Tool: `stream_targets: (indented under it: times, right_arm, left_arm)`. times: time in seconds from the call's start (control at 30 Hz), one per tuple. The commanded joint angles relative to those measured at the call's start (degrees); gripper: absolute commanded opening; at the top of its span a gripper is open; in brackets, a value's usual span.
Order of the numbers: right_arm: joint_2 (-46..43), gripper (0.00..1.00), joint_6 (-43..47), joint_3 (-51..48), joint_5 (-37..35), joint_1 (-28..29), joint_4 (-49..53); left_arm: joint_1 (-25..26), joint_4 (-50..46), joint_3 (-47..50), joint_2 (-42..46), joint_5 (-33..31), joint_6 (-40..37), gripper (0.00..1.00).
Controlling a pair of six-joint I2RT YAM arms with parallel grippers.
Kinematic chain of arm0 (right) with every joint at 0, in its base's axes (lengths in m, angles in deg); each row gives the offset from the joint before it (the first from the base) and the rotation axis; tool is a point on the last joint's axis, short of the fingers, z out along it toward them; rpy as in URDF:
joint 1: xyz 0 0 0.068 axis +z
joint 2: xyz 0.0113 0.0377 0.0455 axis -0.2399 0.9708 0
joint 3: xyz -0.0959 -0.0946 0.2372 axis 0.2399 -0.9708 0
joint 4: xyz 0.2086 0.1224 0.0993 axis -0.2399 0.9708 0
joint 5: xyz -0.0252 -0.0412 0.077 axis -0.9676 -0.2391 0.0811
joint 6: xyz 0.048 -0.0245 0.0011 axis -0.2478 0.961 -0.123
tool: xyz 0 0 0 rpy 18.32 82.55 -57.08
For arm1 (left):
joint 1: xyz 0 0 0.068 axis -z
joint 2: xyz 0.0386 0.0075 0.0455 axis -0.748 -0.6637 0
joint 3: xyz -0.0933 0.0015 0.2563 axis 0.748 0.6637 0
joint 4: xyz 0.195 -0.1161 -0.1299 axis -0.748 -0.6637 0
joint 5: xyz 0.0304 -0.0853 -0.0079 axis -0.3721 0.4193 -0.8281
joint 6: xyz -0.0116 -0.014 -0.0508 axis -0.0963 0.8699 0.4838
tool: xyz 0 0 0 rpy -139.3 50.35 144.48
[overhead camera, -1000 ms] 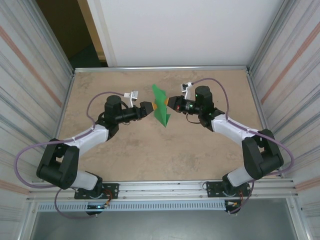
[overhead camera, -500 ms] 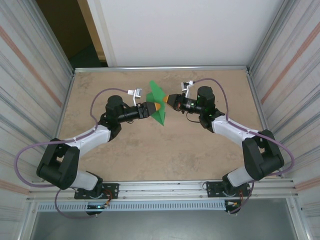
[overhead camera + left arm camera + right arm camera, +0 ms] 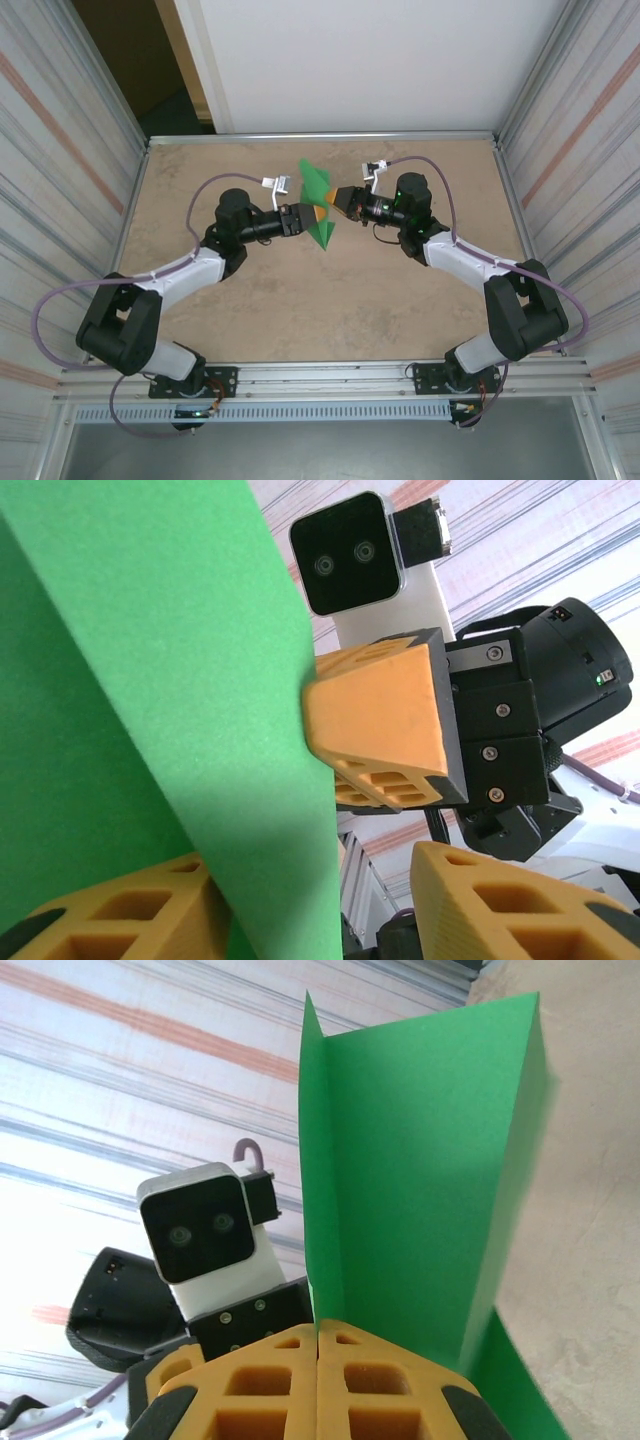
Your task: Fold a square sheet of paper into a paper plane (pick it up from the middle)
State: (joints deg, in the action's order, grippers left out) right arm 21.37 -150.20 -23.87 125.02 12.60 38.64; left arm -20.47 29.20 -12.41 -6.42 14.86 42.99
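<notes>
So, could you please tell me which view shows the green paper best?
The right wrist view: the green paper shows its crease and both flaps clearly. The top external view shows it small; the left wrist view crops it to a flat green face.

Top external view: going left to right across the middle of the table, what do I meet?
left end effector → green sheet of paper, partly folded and held up off the table → right end effector, pinching the paper's edge
</notes>
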Motion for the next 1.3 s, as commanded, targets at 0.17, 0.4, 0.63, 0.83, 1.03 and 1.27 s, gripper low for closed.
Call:
stream_targets:
  times: [0.17, 0.4, 0.63, 0.83, 1.03, 1.27]
  right_arm:
    - [-1.46, 0.03, -1.86, -1.17, 1.31, -0.45, -2.57]
    - [-1.85, 0.06, -1.99, -1.53, 1.35, -0.90, -2.55]
    - [-1.93, 0.07, -1.98, -1.79, 1.40, -0.99, -2.59]
    - [-2.11, 0.10, -1.86, -1.75, 1.48, -1.23, -2.26]
    - [-2.78, 0.24, -1.47, -1.92, 1.32, -1.91, -0.43]
    - [-9.40, 0.47, 5.79, -4.05, -3.31, -4.82, 10.19]
  left_arm:
    - [0.29, 4.26, -0.99, -1.00, 1.28, 1.26, 0.40]
    - [0.24, 4.52, -0.90, -0.98, 0.58, 1.92, 0.35]
    - [0.26, 3.63, -1.71, -1.43, 0.49, 2.88, 0.30]
    - [0.31, 2.42, -2.05, -1.71, 0.39, 2.42, 0.22]
    - [0.28, 2.03, -2.21, -1.94, 0.14, 2.19, 0.16]
    - [-0.61, -4.29, -2.93, -0.94, -1.38, -1.41, 0.13]
